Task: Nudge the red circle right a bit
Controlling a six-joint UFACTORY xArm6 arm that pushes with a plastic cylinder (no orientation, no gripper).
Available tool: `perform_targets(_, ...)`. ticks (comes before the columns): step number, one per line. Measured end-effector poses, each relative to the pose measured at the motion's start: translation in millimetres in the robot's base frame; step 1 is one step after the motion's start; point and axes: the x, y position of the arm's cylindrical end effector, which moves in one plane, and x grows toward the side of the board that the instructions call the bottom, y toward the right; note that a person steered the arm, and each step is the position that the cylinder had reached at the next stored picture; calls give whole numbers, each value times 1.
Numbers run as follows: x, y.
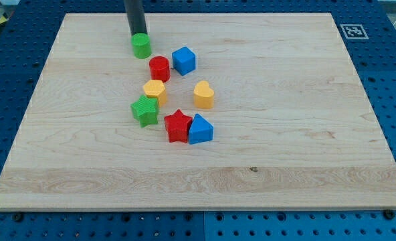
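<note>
The red circle (159, 68) is a short red cylinder on the wooden board, left of centre in the upper half. My tip (138, 33) is at the upper left of it, just above the green circle (142, 46), which sits between the tip and the red circle. A blue cube (183, 60) lies close to the red circle's right. A yellow hexagon (154, 90) lies just below the red circle.
A green star (144, 110), a red star (178, 126), a blue triangular block (200, 129) and a yellow heart (203, 94) lie lower in the cluster. The board's top edge (198, 13) runs near the tip. A marker tag (352, 31) sits at the top right.
</note>
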Motion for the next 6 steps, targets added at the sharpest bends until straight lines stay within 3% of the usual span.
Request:
perform_targets(3,48,-38)
perform_targets(6,75,18)
